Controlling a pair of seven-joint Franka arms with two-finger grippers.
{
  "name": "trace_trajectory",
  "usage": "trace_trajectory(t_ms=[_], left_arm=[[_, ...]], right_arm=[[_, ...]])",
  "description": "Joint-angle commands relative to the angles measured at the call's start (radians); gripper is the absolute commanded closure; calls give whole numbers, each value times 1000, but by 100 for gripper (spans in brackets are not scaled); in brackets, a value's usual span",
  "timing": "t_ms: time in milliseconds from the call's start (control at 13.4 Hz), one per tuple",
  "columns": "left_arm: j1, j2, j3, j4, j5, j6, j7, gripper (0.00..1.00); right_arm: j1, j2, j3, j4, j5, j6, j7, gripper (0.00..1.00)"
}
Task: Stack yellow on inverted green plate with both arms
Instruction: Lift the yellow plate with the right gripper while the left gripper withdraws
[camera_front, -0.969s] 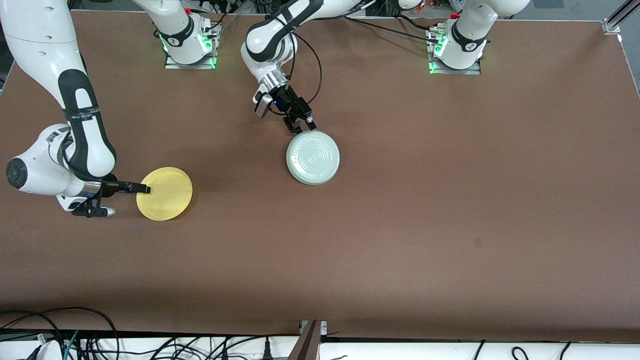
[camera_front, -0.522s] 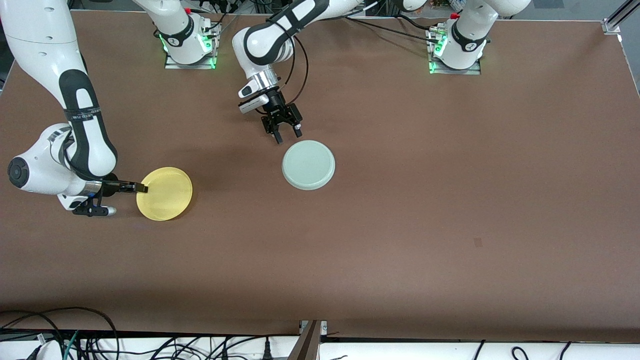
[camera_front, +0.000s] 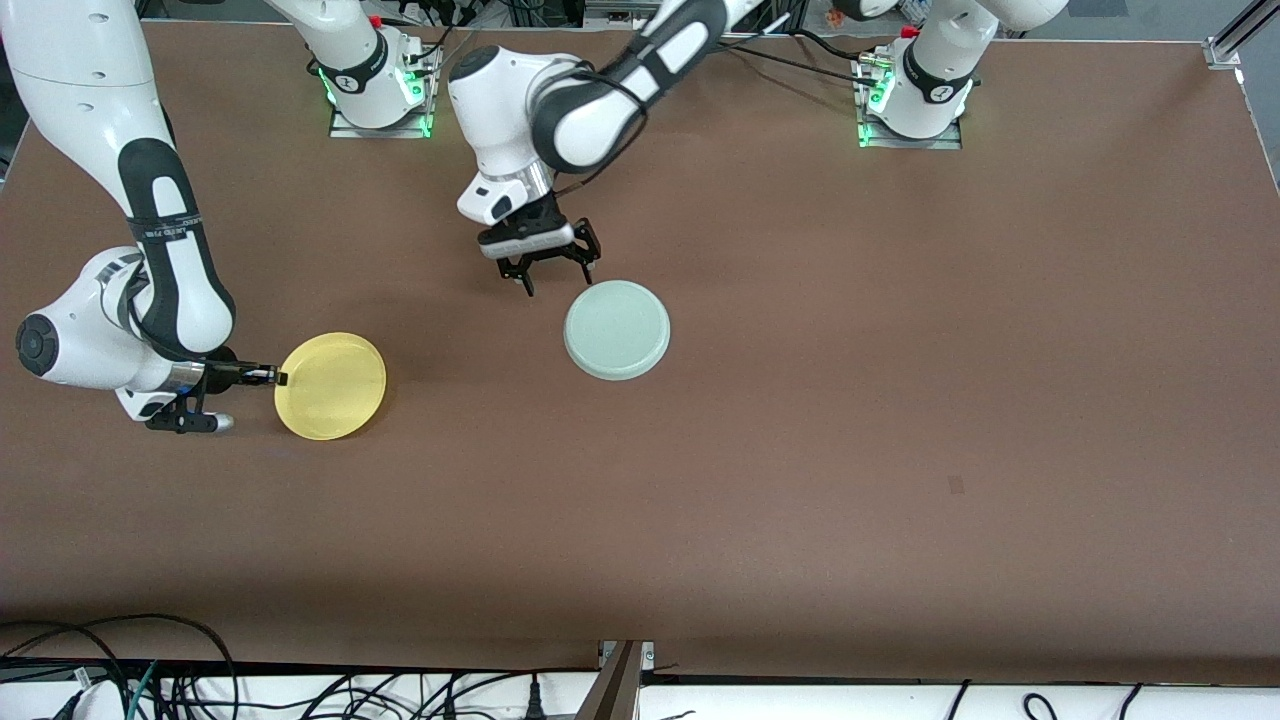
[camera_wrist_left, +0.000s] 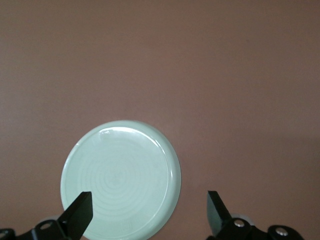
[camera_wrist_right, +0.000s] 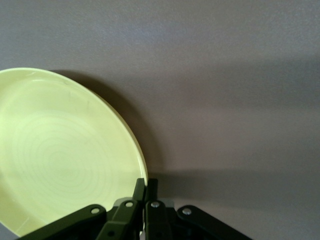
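Front view: the right end effector (camera_front: 277, 377) is clamped on the rim of the round pale-yellow plastic plate (camera_front: 331, 386), where a second ago it stood open. The thin edge grip could slip on lifting. The left end effector (camera_front: 556, 274), fingers apart, has moved away from the round mint-green plastic plate (camera_front: 617, 329), now inverted on the table (camera_front: 900, 400) just beside it.

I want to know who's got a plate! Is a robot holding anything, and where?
Yes. The right gripper pinches the round pale-yellow plastic plate by its rim. The left gripper, jaws open, holds nothing above the round mint-green plastic plate.
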Motion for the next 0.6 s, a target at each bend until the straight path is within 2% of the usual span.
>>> trace_trajectory(t_ms=[0, 149, 224, 373, 522], left_arm=[[125, -85, -21, -22, -168, 4, 81, 0], [226, -162, -23, -24, -218, -6, 86, 0], [275, -206, -17, -25, -272, -16, 91, 0], [381, -271, -21, -27, -361, -115, 94, 0], [484, -344, -18, -33, -425, -220, 219, 0]], right_arm=[[-2, -18, 6, -11, 20, 5, -17, 100], [-2, -41, 17, 31, 27, -22, -14, 100], [-3, -50, 17, 72, 43, -83, -12, 100], [0, -64, 19, 150, 55, -214, -9, 100], [12, -88, 29, 190, 55, -306, -7, 100]])
